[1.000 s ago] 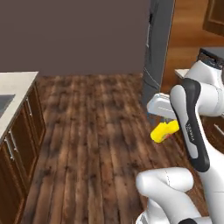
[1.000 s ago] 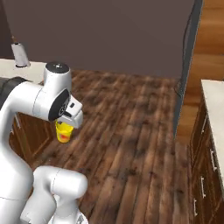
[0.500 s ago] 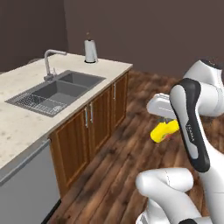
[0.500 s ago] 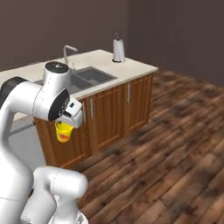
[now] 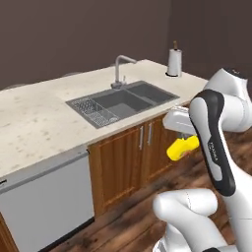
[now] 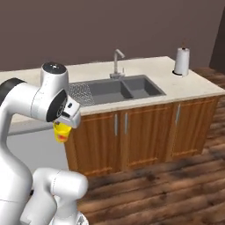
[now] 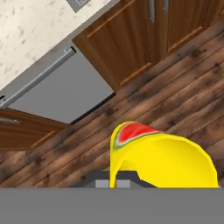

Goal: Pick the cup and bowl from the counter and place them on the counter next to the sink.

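Note:
My gripper [image 5: 183, 141] is shut on the small yellow cup [image 5: 181, 148], which hangs below the hand in mid-air, in front of the cabinet doors and below counter height. In the right base view the cup [image 6: 62, 133] hangs under the gripper [image 6: 65, 125], left of the cabinets. Seen from the hand, the cup [image 7: 162, 157] shows its red-orange mark above the wooden floor. The dark grey sink [image 5: 123, 101] lies in the beige counter [image 5: 34, 118] ahead; the sink [image 6: 118, 90] and counter [image 6: 193, 83] also appear from the right side. The bowl is out of view.
A grey faucet [image 5: 120, 69] stands behind the sink and a wire rack [image 5: 93, 108] sits in its left basin. A paper towel roll [image 5: 173, 61] stands at the counter's far right end. Below are wooden cabinets [image 6: 132, 132] and a grey dishwasher front [image 5: 44, 202].
The whole picture has swung round as the base moved: floor and a dark wall gave way to the sink counter, now close ahead. The cup stays in the shut gripper.

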### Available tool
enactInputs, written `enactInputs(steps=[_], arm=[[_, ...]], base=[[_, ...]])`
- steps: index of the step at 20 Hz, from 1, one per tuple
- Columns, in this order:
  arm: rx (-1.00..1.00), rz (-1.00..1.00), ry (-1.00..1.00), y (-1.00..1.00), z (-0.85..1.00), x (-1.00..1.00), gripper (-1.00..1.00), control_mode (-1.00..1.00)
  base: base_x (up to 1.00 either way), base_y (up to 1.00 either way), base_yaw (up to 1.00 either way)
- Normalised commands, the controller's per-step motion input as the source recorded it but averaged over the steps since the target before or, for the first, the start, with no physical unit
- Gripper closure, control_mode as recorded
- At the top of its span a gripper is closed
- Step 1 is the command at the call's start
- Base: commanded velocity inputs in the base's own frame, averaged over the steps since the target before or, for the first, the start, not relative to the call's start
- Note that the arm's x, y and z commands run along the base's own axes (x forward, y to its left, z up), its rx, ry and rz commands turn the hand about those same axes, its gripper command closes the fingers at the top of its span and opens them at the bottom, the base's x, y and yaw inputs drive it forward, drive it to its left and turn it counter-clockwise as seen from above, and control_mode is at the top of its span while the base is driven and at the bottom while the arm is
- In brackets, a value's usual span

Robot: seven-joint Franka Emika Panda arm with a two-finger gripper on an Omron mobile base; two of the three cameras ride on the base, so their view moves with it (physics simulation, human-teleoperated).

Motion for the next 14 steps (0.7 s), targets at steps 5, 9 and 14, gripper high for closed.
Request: enactInputs(steps=[5, 9, 14], arm=[[0.00, 0.00, 0.00, 0.00, 0.00, 0.00, 1.00, 1.00], [0.00, 0.00, 0.00, 0.00, 0.00, 0.00, 1.00, 1.00], [0.00, 0.00, 0.00, 0.00, 0.00, 0.00, 1.00, 1.00]], base=[[0.98, -0.85, 0.42], [0.45, -0.36, 0.50], [0.31, -0.08, 0.57]])
